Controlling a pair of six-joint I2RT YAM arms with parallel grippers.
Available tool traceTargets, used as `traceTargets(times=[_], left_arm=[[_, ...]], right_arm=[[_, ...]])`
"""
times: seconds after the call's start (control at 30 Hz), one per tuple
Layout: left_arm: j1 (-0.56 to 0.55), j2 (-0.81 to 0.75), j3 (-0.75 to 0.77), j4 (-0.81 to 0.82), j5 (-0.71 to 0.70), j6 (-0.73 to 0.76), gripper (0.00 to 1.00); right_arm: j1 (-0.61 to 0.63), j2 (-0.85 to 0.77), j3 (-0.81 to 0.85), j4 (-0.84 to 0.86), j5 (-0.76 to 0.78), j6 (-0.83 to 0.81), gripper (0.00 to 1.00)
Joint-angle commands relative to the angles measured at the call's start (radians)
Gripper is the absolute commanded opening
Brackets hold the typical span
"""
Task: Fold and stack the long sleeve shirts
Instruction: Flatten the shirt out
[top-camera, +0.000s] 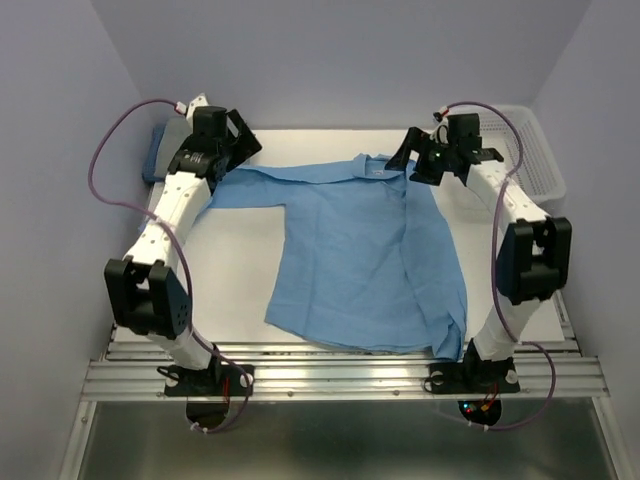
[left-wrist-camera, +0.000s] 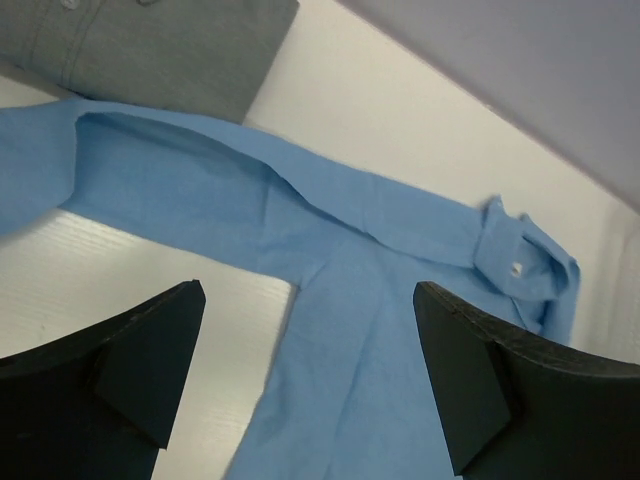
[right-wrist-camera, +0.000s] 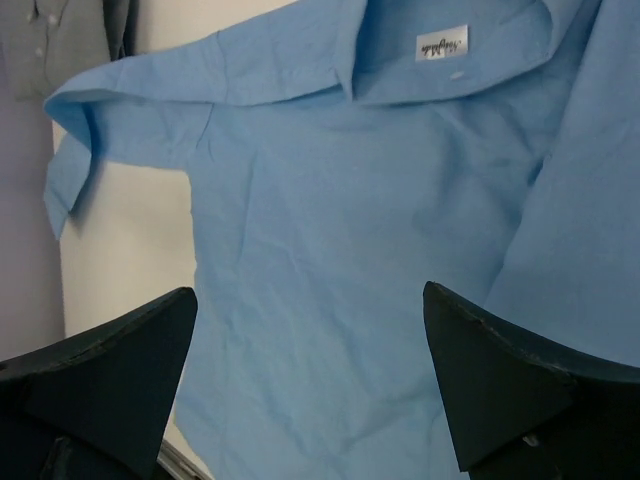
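Note:
A light blue shirt (top-camera: 365, 255) lies spread on the white table, collar at the far side, one sleeve stretched out to the left. It also shows in the left wrist view (left-wrist-camera: 340, 300) and the right wrist view (right-wrist-camera: 350, 250), with its white neck label (right-wrist-camera: 441, 43). A folded grey shirt (left-wrist-camera: 150, 45) lies at the far left; its edge shows in the right wrist view (right-wrist-camera: 55, 35). A folded darker blue shirt (top-camera: 157, 155) sits under it. My left gripper (top-camera: 243, 140) is open and empty above the sleeve. My right gripper (top-camera: 408, 155) is open and empty by the collar.
A white mesh basket (top-camera: 535, 155) stands at the far right of the table (top-camera: 240, 270). Purple cables loop from both arms. Pale walls close in the table on three sides. A metal rail runs along the near edge.

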Motion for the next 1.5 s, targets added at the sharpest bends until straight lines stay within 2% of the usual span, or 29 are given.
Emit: traceTargets(times=[0.0, 0.1, 0.13, 0.17, 0.2, 0.23, 0.33, 0.5, 0.67, 0.8, 0.9, 1.07, 1.13, 1.27, 1.3, 1.37, 1.4, 1.43, 1.47], left_arm=[[-0.035, -0.198, -0.177, 0.099, 0.120, 0.017, 0.99], [-0.096, -0.246, -0.330, 0.112, 0.129, -0.012, 0.99], [-0.115, -0.267, -0.370, 0.115, 0.161, -0.047, 0.99], [-0.156, -0.278, -0.445, 0.128, 0.201, -0.061, 0.99], [-0.156, -0.287, -0.482, 0.142, 0.221, -0.074, 0.99], [-0.205, -0.307, -0.522, 0.157, 0.239, -0.106, 0.99], [-0.318, -0.329, -0.663, 0.246, 0.295, -0.161, 0.99], [-0.440, -0.309, -0.759, 0.322, 0.316, -0.219, 0.99], [-0.521, -0.231, -0.829, 0.389, 0.338, -0.273, 0.99], [-0.523, -0.165, -0.889, 0.437, 0.318, -0.342, 0.99], [-0.508, -0.131, -0.915, 0.429, 0.296, -0.359, 0.99], [-0.416, -0.111, -0.905, 0.284, 0.195, -0.341, 0.99], [-0.315, -0.117, -0.905, 0.247, 0.180, -0.318, 0.99], [-0.206, -0.105, -0.850, 0.233, 0.145, -0.264, 0.99], [-0.201, -0.059, -0.781, 0.225, 0.087, -0.240, 0.99], [-0.196, 0.019, -0.684, 0.204, 0.068, -0.214, 0.99], [-0.195, 0.116, -0.558, 0.147, 0.042, -0.186, 0.99], [-0.195, 0.168, -0.488, 0.121, 0.025, -0.174, 0.99], [-0.193, 0.215, -0.355, 0.069, 0.014, -0.158, 0.99]], right_arm=[[0.060, -0.253, -0.140, 0.064, 0.181, -0.120, 1.00], [0.118, -0.301, -0.253, 0.021, 0.312, -0.179, 1.00], [0.161, -0.310, -0.270, -0.017, 0.426, -0.185, 1.00], [0.174, -0.330, -0.293, -0.033, 0.473, -0.180, 1.00], [0.174, -0.336, -0.314, -0.044, 0.513, -0.162, 1.00], [0.183, -0.346, -0.357, -0.061, 0.589, -0.129, 1.00], [0.183, -0.385, -0.456, -0.055, 0.654, -0.042, 1.00], [0.183, -0.373, -0.540, 0.030, 0.585, -0.070, 1.00], [0.183, -0.232, -0.436, 0.060, 0.596, -0.116, 1.00], [0.183, -0.116, -0.362, 0.112, 0.623, -0.154, 1.00], [0.183, -0.051, -0.368, 0.113, 0.614, -0.156, 1.00], [0.183, -0.108, -0.552, 0.125, 0.535, -0.041, 1.00], [0.194, -0.206, -0.701, 0.180, 0.435, -0.003, 1.00], [0.284, -0.387, -0.875, 0.212, 0.392, 0.115, 1.00], [0.343, -0.422, -0.945, 0.215, 0.389, 0.169, 1.00], [0.411, -0.523, -1.010, 0.215, 0.393, 0.249, 1.00], [0.490, -0.557, -1.062, 0.215, 0.395, 0.320, 1.00], [0.537, -0.585, -1.078, 0.217, 0.401, 0.362, 1.00], [0.587, -0.626, -1.092, 0.221, 0.403, 0.411, 1.00]])
